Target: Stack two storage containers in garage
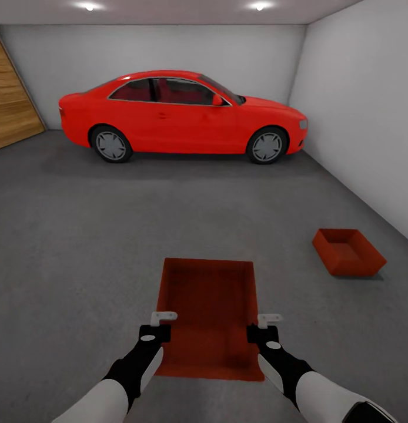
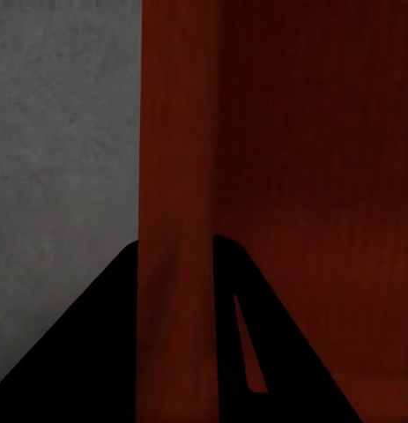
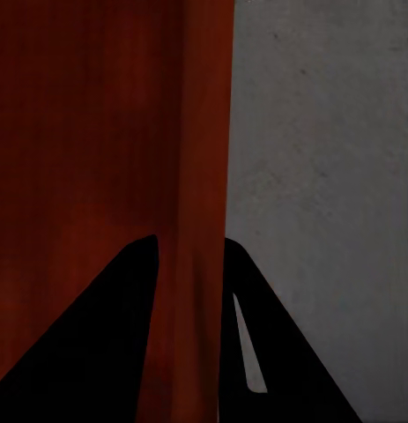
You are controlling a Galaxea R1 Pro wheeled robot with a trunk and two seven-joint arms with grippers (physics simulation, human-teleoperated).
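Lengthwise, held container (image 1: 210,305) points toward car (image 1: 180,114); other container (image 1: 348,251) skewed.

Both arms are the same deal: glossy white shells on the forearms, then matte black wrist sections tapering toward the grippers. On the left gripper (image 1: 159,326) and the right gripper (image 1: 261,328) there's a small round pale grey disc on top of the black housing, and a little flat white bracket-looking tab sticking out at the tip. Up close, the wrist cameras show the fingers (image 2: 107,352) as plain black wedges, one with a thin pale slit in it.
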